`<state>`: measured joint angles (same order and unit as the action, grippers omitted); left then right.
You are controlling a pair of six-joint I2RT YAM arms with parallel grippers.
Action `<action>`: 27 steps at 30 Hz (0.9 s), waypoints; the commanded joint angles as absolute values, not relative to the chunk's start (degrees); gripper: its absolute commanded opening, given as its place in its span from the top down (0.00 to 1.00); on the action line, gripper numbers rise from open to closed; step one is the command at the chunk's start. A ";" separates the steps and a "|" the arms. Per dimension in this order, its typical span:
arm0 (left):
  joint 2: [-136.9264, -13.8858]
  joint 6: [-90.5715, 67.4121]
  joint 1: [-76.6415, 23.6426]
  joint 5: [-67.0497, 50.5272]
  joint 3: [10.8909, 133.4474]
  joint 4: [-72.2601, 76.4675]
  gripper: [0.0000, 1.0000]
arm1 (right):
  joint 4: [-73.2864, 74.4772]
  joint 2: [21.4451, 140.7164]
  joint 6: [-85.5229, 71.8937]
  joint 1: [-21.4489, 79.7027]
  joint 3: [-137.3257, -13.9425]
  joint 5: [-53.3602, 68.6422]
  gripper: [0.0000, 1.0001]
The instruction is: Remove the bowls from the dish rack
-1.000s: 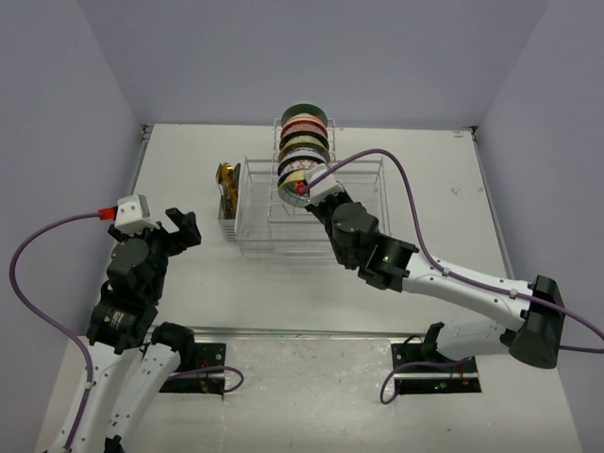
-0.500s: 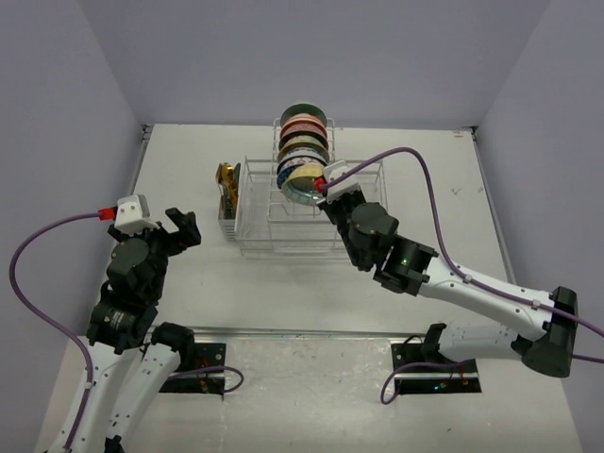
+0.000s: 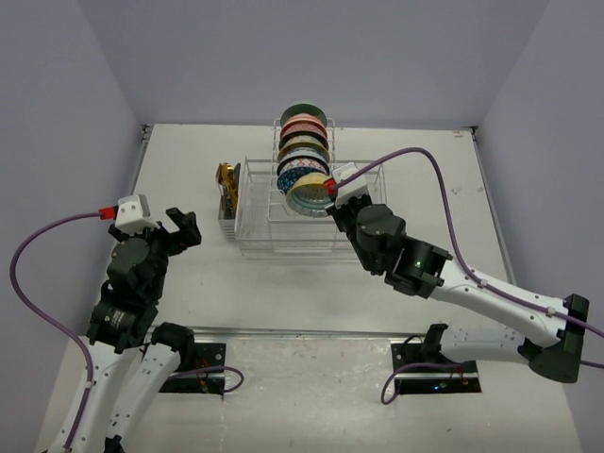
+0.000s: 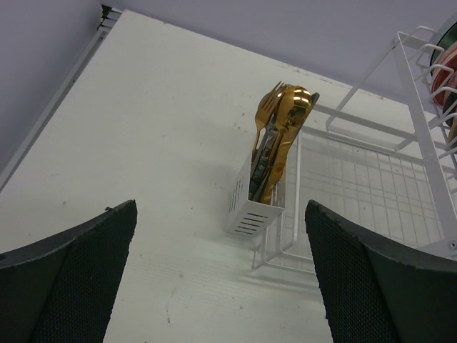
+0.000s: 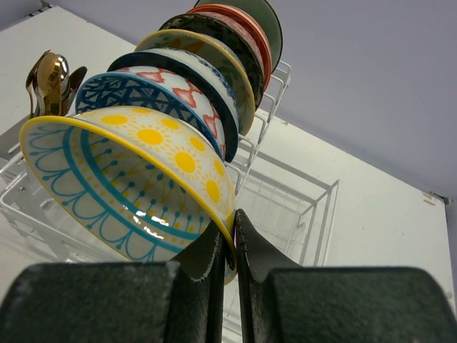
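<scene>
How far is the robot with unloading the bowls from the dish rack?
Done: nothing yet; no bowl lies on the table outside the dish rack. In hand: the right gripper is shut on the rim of the front bowl, which is over the rack. To do: that bowl and the row of bowls upright behind it. The left gripper is open and empty.
</scene>
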<state>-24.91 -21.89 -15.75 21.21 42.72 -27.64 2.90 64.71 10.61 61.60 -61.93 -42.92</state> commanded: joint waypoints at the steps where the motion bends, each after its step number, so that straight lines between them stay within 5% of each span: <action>1: -25.31 -20.74 -15.12 20.48 42.89 -26.19 0.00 | 5.27 61.18 6.68 61.61 -65.22 -43.16 1.00; 27: -25.40 -20.30 -15.03 18.37 42.98 -25.93 0.00 | 48.33 48.96 -22.14 60.82 -66.37 -24.63 1.00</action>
